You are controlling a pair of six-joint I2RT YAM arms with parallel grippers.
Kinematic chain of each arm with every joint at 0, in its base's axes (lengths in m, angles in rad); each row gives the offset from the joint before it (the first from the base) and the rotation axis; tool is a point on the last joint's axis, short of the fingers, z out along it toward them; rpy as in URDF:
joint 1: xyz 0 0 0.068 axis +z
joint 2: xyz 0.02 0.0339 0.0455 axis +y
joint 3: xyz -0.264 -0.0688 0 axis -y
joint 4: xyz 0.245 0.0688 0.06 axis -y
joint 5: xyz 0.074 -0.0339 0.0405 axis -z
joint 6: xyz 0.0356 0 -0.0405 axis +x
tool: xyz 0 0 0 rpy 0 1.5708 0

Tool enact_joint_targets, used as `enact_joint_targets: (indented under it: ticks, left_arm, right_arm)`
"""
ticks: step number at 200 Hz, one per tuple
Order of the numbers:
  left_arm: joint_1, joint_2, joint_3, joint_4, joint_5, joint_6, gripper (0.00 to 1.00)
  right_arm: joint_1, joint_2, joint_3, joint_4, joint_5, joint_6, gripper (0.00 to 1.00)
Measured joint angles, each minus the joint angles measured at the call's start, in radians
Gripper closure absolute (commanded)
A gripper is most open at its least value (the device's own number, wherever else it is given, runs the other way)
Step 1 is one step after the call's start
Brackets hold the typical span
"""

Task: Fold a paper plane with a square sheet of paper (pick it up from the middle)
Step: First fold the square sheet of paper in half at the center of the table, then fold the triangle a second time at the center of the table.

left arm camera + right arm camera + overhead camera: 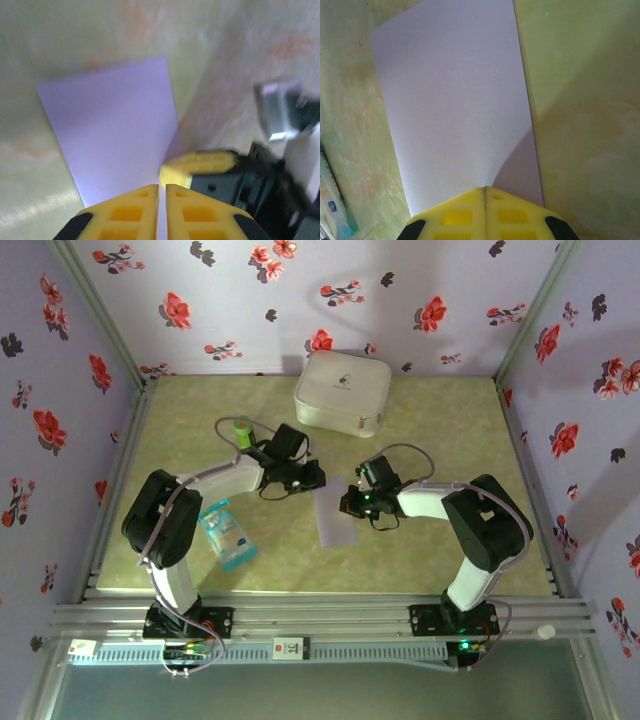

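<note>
The sheet of paper [336,520] lies pale lavender on the green table between both arms. My left gripper [314,483] is at the sheet's far end. In the left wrist view its yellow jaws [162,186] stand a hair apart, above the sheet [115,130]. My right gripper [349,504] is at the sheet's right side. Its fingertips [485,188] are pressed together on the edge of the sheet [455,100], which spreads away from them. One right finger [200,162] shows beside the sheet's corner. No paper plane shape shows.
A blue-and-white plastic packet [227,532] lies near the left arm, and its edge [330,200] shows at the left of the right wrist view. A white case [342,390] stands at the back. A small green object [242,428] lies behind the left arm. Floral walls enclose the table.
</note>
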Motion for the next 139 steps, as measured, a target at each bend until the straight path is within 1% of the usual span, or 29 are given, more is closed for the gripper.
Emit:
enact_joint_targets:
  ticks: [21,62,85,139]
  left_arm:
    - [-0.026,-0.006,-0.100,0.053,0.046,-0.048,0.88]
    - [-0.078,-0.008,-0.206,0.156,0.113,-0.104,0.88]
    - [-0.097,-0.008,-0.264,0.211,0.131,-0.127,0.88]
    - [-0.118,-0.024,-0.332,0.252,0.139,-0.130,0.88]
  right_arm:
    - [0.001,0.000,-0.001,0.000,0.001,0.002,1.00]
    - [0.002,-0.001,-0.004,0.005,0.004,0.003,1.00]
    - [0.002,-0.002,-0.009,0.014,0.004,0.003,1.00]
    - [0.002,-0.005,-0.022,0.033,0.004,0.013,1.00]
